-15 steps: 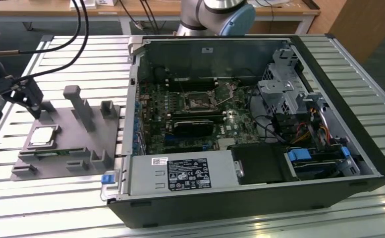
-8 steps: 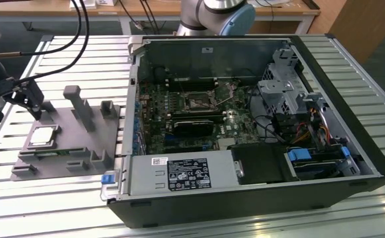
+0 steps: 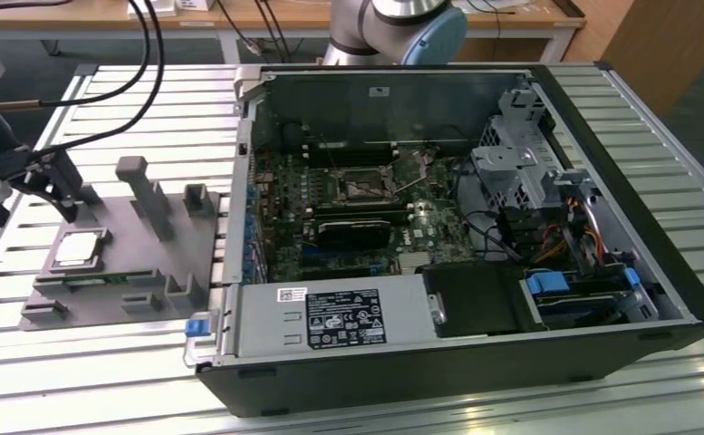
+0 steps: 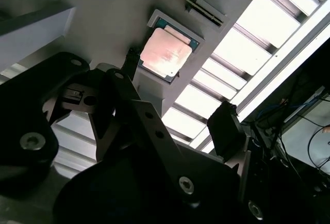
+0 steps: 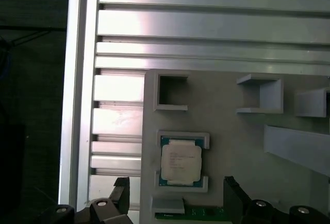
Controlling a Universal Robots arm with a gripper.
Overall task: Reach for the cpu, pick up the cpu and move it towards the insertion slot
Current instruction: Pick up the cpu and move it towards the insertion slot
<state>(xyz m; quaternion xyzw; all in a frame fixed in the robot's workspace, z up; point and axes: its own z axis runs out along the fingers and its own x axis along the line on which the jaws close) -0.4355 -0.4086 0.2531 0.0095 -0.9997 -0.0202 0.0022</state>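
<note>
beyond the spread, empty fingers [image 5: 233, 197], the cpu [image 5: 180, 163] lies untouched in the grey fixture [image 5: 232, 136]

Arm [image 3: 394, 27] cropped by frame, cpu [image 5: 180, 163] print illegible

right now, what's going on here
A robot arm is reaching for the cpu. Its gripper hangs open just above the chip, one finger off to each side, with nothing gripped yet. The cpu lies flat in its seat on the grey fixture, at the exterior view's left. The slot is on the board inside the open case, well away from the gripper.
</note>
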